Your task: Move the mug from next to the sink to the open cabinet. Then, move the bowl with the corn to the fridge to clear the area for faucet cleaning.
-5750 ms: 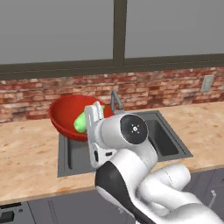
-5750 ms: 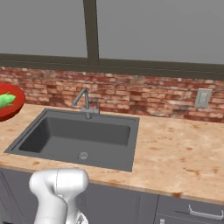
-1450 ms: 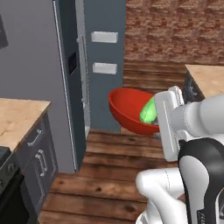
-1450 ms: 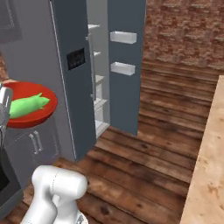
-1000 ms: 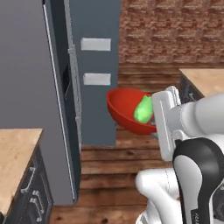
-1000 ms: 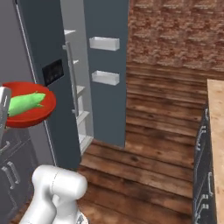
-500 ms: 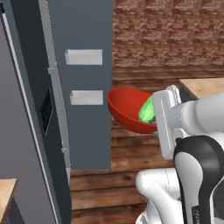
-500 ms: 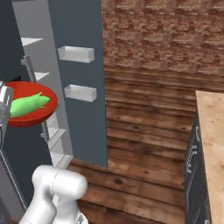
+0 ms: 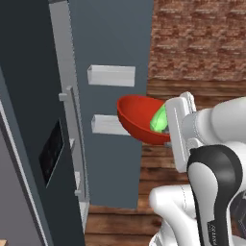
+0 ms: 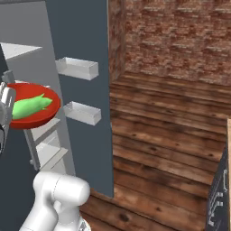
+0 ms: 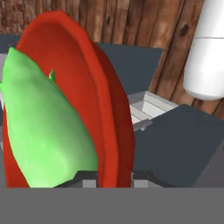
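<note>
**Inspector:** Step in hand, please.

**Assistant:** Second half of the task, by my judgement: the bowl point(image 9: 139, 122) is off the counter and being carried to the fridge point(image 9: 103, 57). The gripper point(image 11: 114, 177) is clamped on the bowl's rim, one finger inside and one outside, as the hand view shows. The corn point(image 9: 159, 119) lies inside the bowl, close against the inner finger.

**Inspector:** Position of the fridge relative to the gripper?

**Assistant:** Its open door, with two white door bins point(image 9: 111, 75), stands just beyond the bowl's far rim in the left base view. The white shelves point(image 10: 47, 131) sit behind the bowl in the right base view.

**Inspector:** What does the next move call for?

**Assistant:** Probably swinging the bowl past the door edge onto a shelf, kept level so the corn does not roll out, then releasing. Clearance from the bins looks tight.

**Inspector:** Any brands or writing?

**Assistant:** None legible. The black dispenser panel point(image 9: 50, 153) carries no readable marks.
</note>
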{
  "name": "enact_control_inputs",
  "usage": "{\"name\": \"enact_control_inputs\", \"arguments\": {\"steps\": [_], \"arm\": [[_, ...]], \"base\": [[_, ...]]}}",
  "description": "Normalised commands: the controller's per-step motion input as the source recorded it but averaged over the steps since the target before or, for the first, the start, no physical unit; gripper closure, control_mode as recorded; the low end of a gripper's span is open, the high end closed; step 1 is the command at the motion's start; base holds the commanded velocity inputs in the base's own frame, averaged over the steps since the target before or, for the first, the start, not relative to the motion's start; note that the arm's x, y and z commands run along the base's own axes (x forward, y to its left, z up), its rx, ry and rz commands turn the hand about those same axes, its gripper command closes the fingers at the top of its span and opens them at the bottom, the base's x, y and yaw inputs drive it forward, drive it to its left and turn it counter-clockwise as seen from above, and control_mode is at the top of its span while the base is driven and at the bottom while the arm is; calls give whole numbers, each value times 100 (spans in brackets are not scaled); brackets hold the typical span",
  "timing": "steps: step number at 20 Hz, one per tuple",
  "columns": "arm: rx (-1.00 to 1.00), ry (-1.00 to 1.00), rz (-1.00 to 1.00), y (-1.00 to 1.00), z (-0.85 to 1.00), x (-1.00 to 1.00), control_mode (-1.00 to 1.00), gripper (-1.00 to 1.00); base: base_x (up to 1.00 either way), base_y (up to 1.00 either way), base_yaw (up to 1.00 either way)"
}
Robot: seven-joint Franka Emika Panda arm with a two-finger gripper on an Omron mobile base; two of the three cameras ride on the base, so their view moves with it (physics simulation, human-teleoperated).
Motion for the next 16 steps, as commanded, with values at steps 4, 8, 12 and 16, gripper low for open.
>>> {"name": "enact_control_inputs", "arguments": {"steps": [4, 8, 12, 16], "arm": [[0, 0, 0, 0, 0, 0, 100, 100], [0, 0, 0, 0, 0, 0, 100, 100], [0, 0, 0, 0, 0, 0, 100, 100], [0, 0, 0, 0, 0, 0, 100, 100]], "base": [[38, -21, 38], [30, -43, 39], [30, -51, 42], [50, -58, 41]]}}
